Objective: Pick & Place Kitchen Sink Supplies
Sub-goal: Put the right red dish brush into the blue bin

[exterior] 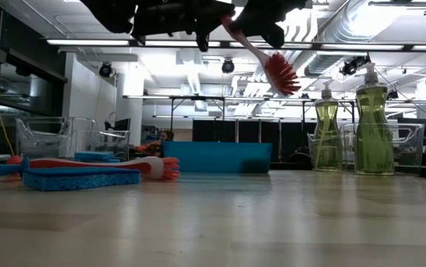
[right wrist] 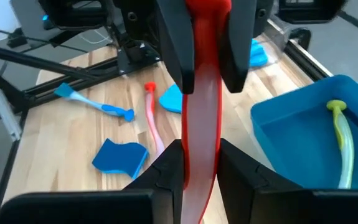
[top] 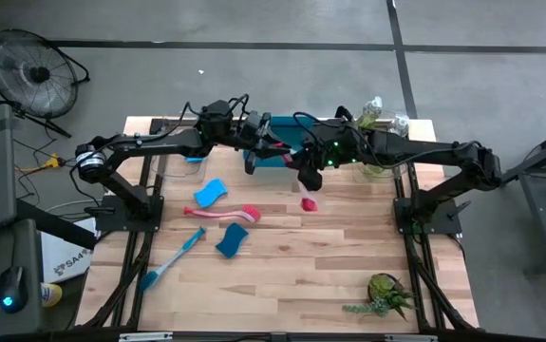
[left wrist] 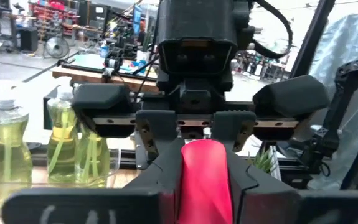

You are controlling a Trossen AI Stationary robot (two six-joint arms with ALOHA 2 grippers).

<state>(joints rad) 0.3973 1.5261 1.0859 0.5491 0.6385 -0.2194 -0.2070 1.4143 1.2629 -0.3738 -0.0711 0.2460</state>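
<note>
Both grippers meet above the table's far middle, shut on one pink-red dish brush (top: 291, 176); its bristle head (exterior: 281, 74) hangs lowest. My left gripper (left wrist: 205, 186) and right gripper (right wrist: 200, 171) face each other along the handle. A second pink-red brush (top: 220, 214), a blue brush (top: 173, 256) and two blue sponges (top: 211, 193) (top: 233, 239) lie flat on the table. A yellow-green brush (right wrist: 343, 143) lies in the blue tray (right wrist: 291, 124). Two bottles of yellow-green liquid (exterior: 374, 130) (exterior: 327, 137) stand at the far right. My left gripper pinches the pink-red brush's handle (left wrist: 205, 168) between its two fingers, on the stretch farther from the bristle head, coming from the table's left. The brush is lifted clear. My right gripper pinches the same handle (right wrist: 202, 146) between its two fingers, closer to the bristle head, coming from the table's right. The brush slants down, head lowest, clear of the table.
A spiky green plant (top: 386, 296) lies near the table's near right corner. Clear containers (exterior: 72, 137) stand at the far left, and another holds the bottles at the far right. Bare wood (top: 329, 256) lies between the near edge and the sponges.
</note>
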